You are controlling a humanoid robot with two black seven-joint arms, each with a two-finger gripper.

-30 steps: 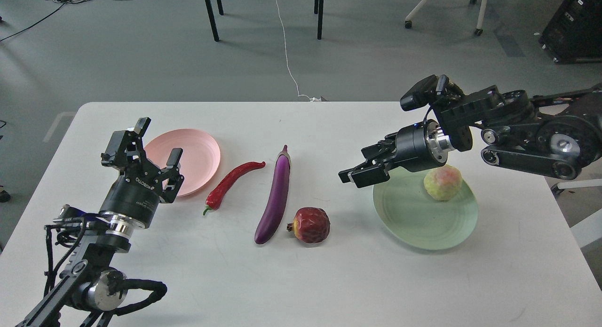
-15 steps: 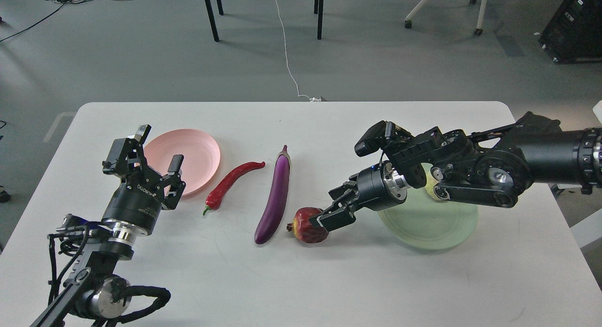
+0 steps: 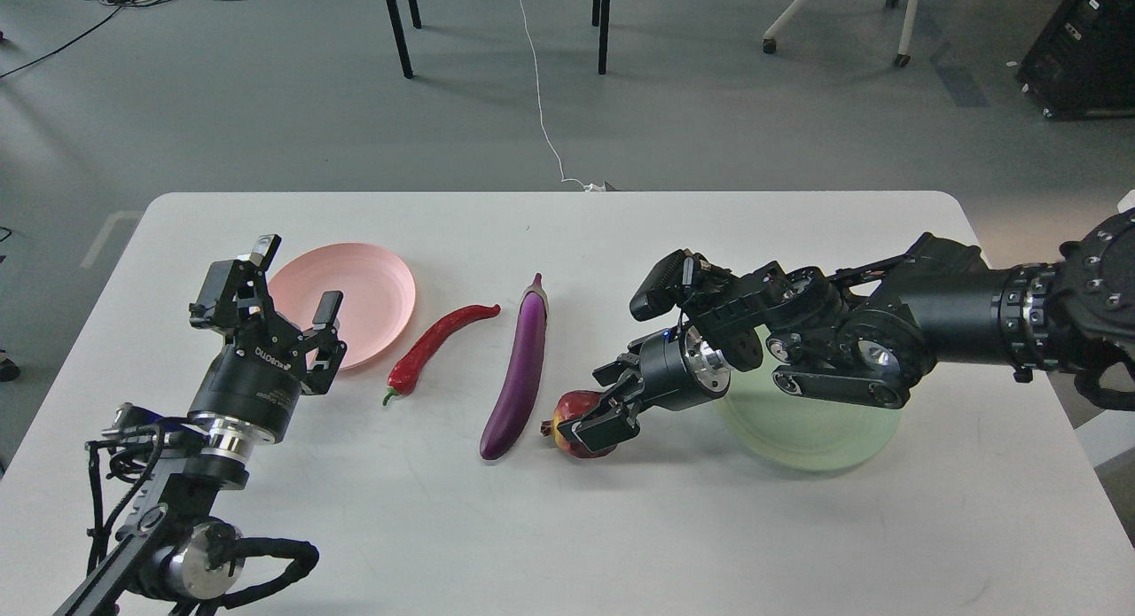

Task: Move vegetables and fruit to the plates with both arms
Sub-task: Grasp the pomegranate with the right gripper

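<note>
Beyond my white table (image 3: 550, 527) lies a grey floor (image 3: 266, 111). A white cable (image 3: 541, 111) trails across it toward the table's far edge. Black table legs (image 3: 397, 27) stand at the back, white castor chair legs (image 3: 904, 22) to the right, and a black case (image 3: 1086, 44) in the far right corner.

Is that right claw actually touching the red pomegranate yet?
Cannot tell. In the head view the right gripper straddles the pomegranate, fingers overlapping it, but neither contact nor a gap shows plainly.

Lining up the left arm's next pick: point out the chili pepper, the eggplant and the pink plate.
chili pepper (image 3: 433, 343): head view, middle of its red body.
eggplant (image 3: 521, 368): head view, mid-length of its purple body.
pink plate (image 3: 372, 290): head view, bare inner surface.
</note>
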